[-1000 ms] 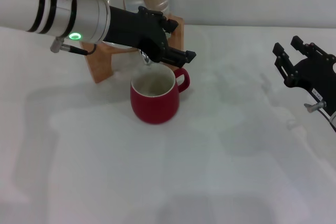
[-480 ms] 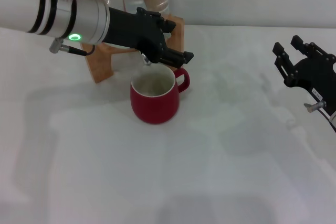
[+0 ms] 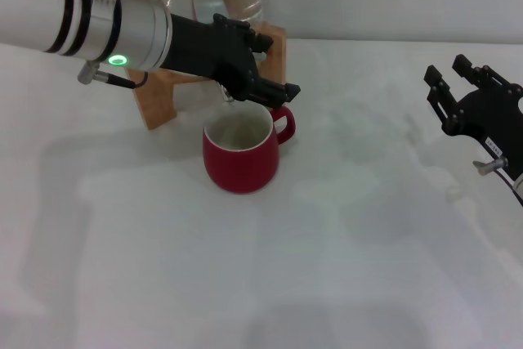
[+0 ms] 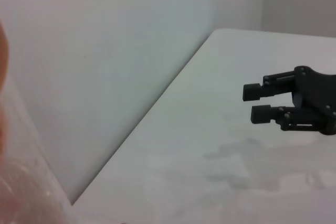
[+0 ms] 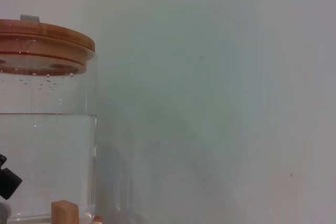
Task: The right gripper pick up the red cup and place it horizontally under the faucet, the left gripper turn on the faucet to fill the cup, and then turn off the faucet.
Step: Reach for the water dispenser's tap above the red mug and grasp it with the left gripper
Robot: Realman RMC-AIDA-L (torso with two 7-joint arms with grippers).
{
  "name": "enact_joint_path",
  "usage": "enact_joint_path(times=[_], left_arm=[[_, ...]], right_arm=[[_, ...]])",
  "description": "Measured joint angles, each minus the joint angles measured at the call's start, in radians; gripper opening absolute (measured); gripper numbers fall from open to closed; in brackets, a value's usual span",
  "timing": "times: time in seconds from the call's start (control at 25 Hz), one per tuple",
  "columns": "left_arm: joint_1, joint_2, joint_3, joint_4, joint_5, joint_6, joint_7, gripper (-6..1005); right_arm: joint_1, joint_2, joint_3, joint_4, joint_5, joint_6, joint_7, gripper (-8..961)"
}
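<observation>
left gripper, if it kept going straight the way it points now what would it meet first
Probably the loop handle of the glossy red ceramic cup: the black-clawed left gripper points right and slightly down, tips just above it. Depth is unclear; it might pass over.

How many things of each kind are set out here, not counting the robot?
Red cup: 1
Water jar with wooden lid: 1
Faucet: 1
Wooden stand: 1
Total: 4

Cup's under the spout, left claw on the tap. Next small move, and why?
Probably work the lever. The left claw sits at the faucet, directly above the upright red cup; whether water is flowing cannot be told. The right claw is parked aside.
</observation>
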Motion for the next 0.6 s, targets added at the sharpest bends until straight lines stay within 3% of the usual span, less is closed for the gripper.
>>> enact_joint_path(times=[0.6], left_arm=[[-0.001, 0.001, 0.000, 0.005, 0.009, -0.026, -0.004, 879]], right_arm=[[-0.003, 0.000, 0.000, 0.000, 0.000, -0.001, 0.000, 426]])
